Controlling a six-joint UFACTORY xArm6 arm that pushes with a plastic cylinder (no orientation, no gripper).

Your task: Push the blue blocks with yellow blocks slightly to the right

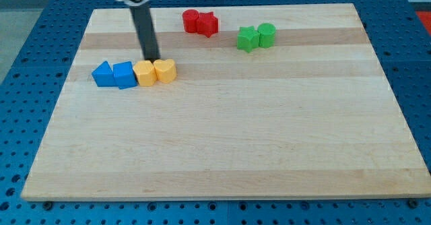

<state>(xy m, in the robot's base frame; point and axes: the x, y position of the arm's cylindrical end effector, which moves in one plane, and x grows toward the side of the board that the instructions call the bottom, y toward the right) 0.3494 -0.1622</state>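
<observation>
Two blue blocks and two yellow blocks stand in a touching row at the view's upper left of the wooden board [222, 137]. From the left: a blue triangular block [102, 73], a blue block [124, 74], a yellow block [144, 73] and a yellow heart-shaped block [165, 70]. My tip [152, 58] is the lower end of the dark rod, just above the seam between the two yellow blocks, on their far side, very close to them or touching.
Two red blocks [200, 22] sit together near the view's top centre. A green star-shaped block [247, 38] and a green rounded block [267, 34] sit to their right. A blue perforated table surrounds the board.
</observation>
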